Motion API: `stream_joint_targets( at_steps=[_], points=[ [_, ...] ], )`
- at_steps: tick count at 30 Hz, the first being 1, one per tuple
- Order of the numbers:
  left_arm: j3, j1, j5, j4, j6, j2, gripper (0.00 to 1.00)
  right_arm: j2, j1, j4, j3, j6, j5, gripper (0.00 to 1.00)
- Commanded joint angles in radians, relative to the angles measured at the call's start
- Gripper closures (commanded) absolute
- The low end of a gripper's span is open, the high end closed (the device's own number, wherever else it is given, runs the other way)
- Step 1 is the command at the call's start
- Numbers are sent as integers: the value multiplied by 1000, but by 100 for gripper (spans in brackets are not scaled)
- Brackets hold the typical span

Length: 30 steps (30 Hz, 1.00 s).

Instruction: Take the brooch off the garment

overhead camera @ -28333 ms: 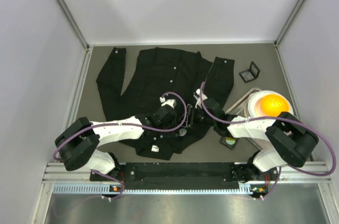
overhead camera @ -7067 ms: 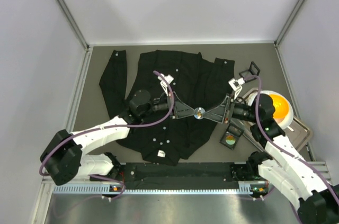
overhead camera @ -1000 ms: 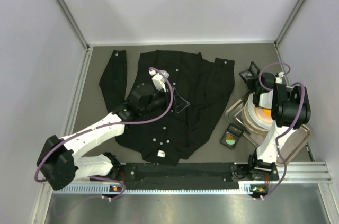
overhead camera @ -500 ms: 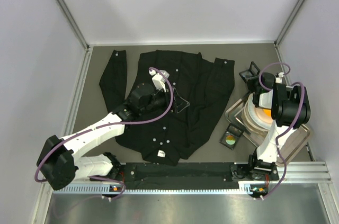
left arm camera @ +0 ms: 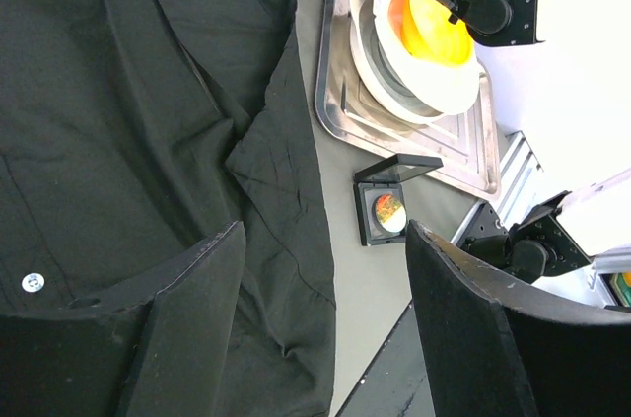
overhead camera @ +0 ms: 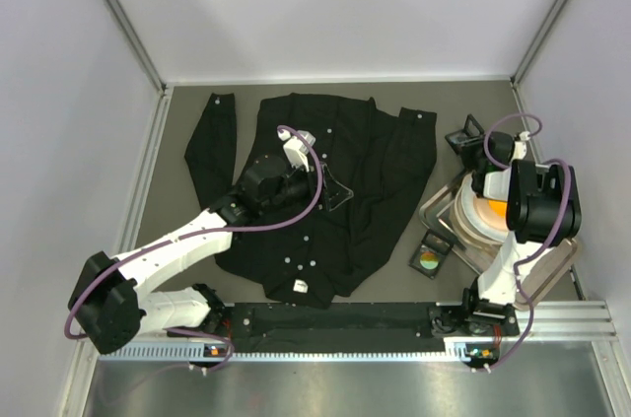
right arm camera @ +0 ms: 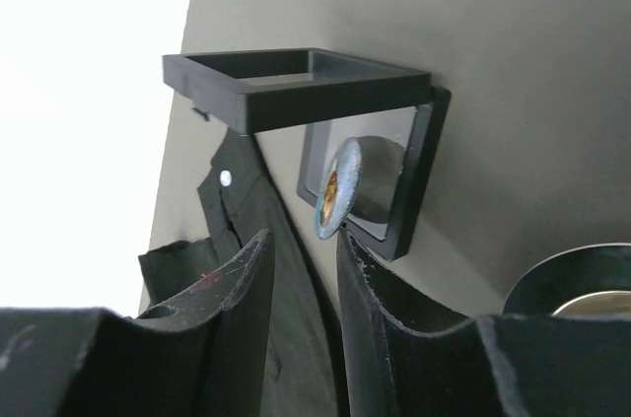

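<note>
The black garment lies spread on the table, also seen in the left wrist view. My left gripper hovers open above it with nothing between its fingers. The brooch, a round blue-rimmed disc, stands on edge in a small open black box at the back right. It touches the tip of one finger of my right gripper. The jaws stand apart and the brooch is not between them.
A metal tray with stacked plates and an orange bowl sits right of the garment. A second small black box with a colourful disc lies in front of it. Walls enclose the table.
My right gripper has opened at the small black box, and its wrist has shifted slightly. The left arm has not moved.
</note>
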Motion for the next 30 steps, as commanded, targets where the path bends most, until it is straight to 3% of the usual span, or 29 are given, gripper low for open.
stream_joint_targets(
  at_steps=[1, 17, 26, 29, 30],
  points=[
    [19, -5, 18, 61, 0, -3, 29, -70, 2, -9, 20, -22, 17, 68],
    [15, -5, 21, 61, 0, -6, 29, -88, 24, -34, 40, -45, -5, 76],
    [36, 67, 180, 63, -142, -15, 29, -456, 232, -357, 20, -138, 72, 69],
    [61, 81, 219, 37, -202, -26, 29, -599, 278, -552, 68, -247, 29, 66],
    [79, 84, 237, 27, -220, -41, 29, -663, 313, -703, 126, -300, 23, 66]
  ],
)
